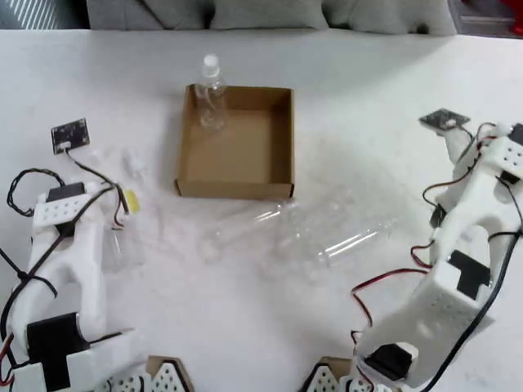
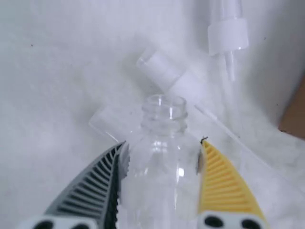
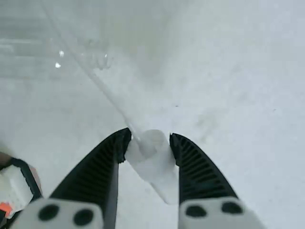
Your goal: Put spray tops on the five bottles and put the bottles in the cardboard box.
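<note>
1. i read this as the capping step for a second bottle. one capped bottle [image 1: 211, 90] already stands in the back left corner of the cardboard box [image 1: 237, 189].
2. my left gripper [image 2: 163, 145] is clamped round the body of an open bottle [image 2: 163, 117], out on the table [image 1: 392, 82] to the left of the box, with the neck bare.
3. my right gripper [image 3: 150, 137] is pinched on a spray top [image 3: 155, 167], whose thin dip tube [image 3: 102, 88] trails out ahead of it.
4. next i'd have to bring the two together, thread the tube tip into the narrow neck, then seat the top. the tube looks slim and bendy, so i judge alignment the hard part.
5. the open bottle is clear plastic with a ridged neck and is hard to pick out against the white table. loose tops [image 2: 164, 71] lie just beyond it, and other clear bottles [image 1: 355, 241] lie in front of the box.
</note>
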### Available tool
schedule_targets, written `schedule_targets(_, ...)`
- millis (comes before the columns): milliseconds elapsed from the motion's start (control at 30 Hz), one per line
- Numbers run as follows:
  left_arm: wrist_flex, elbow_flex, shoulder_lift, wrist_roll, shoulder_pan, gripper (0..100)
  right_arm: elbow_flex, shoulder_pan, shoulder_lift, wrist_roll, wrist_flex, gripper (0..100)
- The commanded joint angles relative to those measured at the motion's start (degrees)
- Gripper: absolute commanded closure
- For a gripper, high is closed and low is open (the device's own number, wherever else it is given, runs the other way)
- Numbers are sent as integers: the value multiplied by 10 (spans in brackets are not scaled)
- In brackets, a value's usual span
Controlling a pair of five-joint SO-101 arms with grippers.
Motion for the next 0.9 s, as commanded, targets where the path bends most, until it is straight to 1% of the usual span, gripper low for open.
schedule_targets(0, -11, -3, -30, 1, 8, 980, 81, 35, -70, 64, -17, 981)
schedule_targets(133, -11, -3, -30, 1, 7, 980, 152, 55, -78, 142, -100, 978)
schedule_targets(200, -11, -3, -30, 1, 7, 980, 184, 62, -73, 177, -137, 950)
schedule_targets(300, -11, -3, -30, 1, 6, 980, 236, 73, -74, 210, -203, 858)
schedule_targets(433, -11, -2, -30, 1, 5, 980, 272, 83, -74, 215, -280, 696)
schedule_targets(533, -11, -2, -30, 1, 5, 980, 273, 87, -79, 215, -293, 600)
schedule_targets(600, -11, -2, -30, 1, 5, 980, 271, 88, -87, 215, -294, 575)
schedule_targets(667, -11, -2, -30, 1, 5, 980, 267, 88, -106, 204, -290, 587)
schedule_targets(733, -11, -2, -30, 1, 5, 980, 265, 95, -135, 155, -272, 625)
schedule_targets(800, -11, -2, -30, 1, 6, 980, 259, 102, -170, 101, -243, 698)
schedule_targets(867, -11, -2, -30, 1, 6, 980, 262, 117, -204, 48, -214, 803)
